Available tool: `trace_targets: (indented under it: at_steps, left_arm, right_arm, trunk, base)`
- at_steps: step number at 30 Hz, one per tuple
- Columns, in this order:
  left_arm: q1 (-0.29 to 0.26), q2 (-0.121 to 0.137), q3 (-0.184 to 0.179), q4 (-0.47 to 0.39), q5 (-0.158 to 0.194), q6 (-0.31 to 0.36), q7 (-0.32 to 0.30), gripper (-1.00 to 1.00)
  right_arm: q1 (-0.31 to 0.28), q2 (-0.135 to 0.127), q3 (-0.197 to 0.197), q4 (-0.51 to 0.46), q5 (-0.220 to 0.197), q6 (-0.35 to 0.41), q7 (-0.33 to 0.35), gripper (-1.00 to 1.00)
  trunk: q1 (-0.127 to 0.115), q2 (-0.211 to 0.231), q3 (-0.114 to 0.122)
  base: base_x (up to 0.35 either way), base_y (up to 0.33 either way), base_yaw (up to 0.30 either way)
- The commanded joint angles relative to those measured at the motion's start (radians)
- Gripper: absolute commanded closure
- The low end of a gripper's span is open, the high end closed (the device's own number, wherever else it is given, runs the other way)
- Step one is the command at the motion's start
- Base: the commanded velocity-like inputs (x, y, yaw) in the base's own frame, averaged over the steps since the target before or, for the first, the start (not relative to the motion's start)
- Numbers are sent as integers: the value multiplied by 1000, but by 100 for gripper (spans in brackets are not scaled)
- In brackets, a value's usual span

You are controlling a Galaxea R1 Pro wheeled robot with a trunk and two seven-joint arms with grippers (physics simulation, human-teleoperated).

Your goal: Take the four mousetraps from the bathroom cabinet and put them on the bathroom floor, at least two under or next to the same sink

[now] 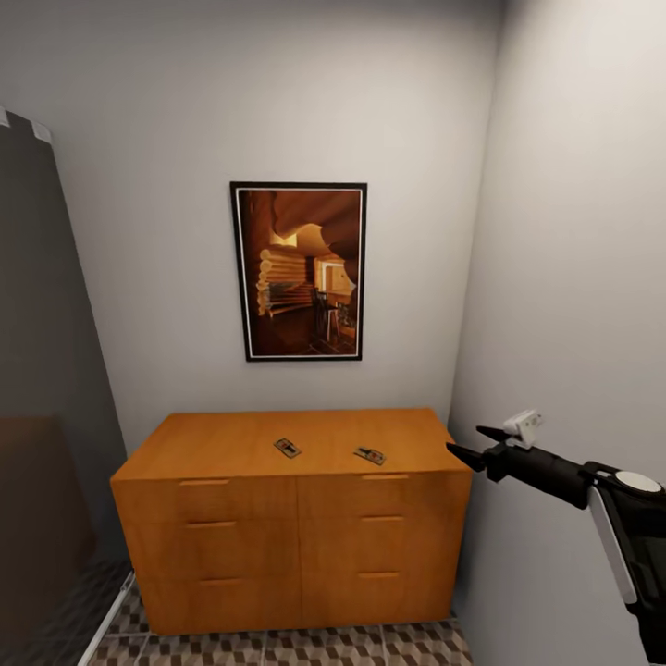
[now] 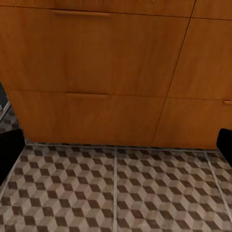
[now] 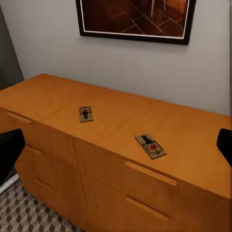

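Note:
Two mousetraps [image 1: 288, 448] [image 1: 369, 455] lie flat on top of the orange-brown cabinet [image 1: 296, 536], near its front edge. The right wrist view shows them too, one mousetrap [image 3: 86, 113] to the left and the other mousetrap [image 3: 150, 146] closer to me. My right gripper [image 1: 470, 443] hangs open and empty just off the cabinet's right end, about level with its top. In the left wrist view my left gripper [image 2: 116, 152] is open and empty, low in front of the cabinet's drawer fronts [image 2: 96, 63], above the cube-patterned bathroom floor [image 2: 116, 193].
A framed picture [image 1: 299, 270] hangs on the back wall above the cabinet. A grey wall [image 1: 573, 277] runs close along the right side. A dark panel [image 1: 46, 370] stands at the left. A strip of patterned floor [image 1: 277, 647] shows in front of the cabinet.

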Motion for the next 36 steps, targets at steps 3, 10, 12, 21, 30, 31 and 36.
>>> trace_targets:
  at_steps: [3,10,12,21,30,31,36]
  left_arm:
    - [0,0,2,1,9,-1,-10,-100]
    - [0,0,2,1,9,-1,-10,-100]
    - [0,0,2,1,9,-1,-10,-100]
    - [0,0,2,1,9,-1,-10,-100]
    - [0,2,-1,1,6,-1,-15,-100]
    - [0,2,-2,1,6,-1,-15,-100]
    - [-1,4,-3,0,3,-1,-17,-100]
  right_arm:
    - [0,0,1,11,-3,8,-5,-100]
    - [0,2,6,63,-3,8,-13,-100]
    - [0,3,9,80,-3,8,-14,-100]
    - [0,5,25,159,-3,6,-41,-100]
    - [0,6,26,177,-3,6,-58,-100]
    - [0,6,26,177,-3,6,-59,-100]
    - [0,6,27,179,-3,6,-60,-100]
  trunk:
    - [1,-1,0]
    - [1,-1,0]
    - [1,-1,0]
    - [1,-1,0]
    - [1,-1,0]
    - [1,-1,0]
    - [1,-1,0]
  base:
    - [274,0,0]
    - [270,0,0]
    - [110,0,0]
    - [27,0,0]
    - [2,0,0]
    - [0,0,0]
    - [0,0,0]
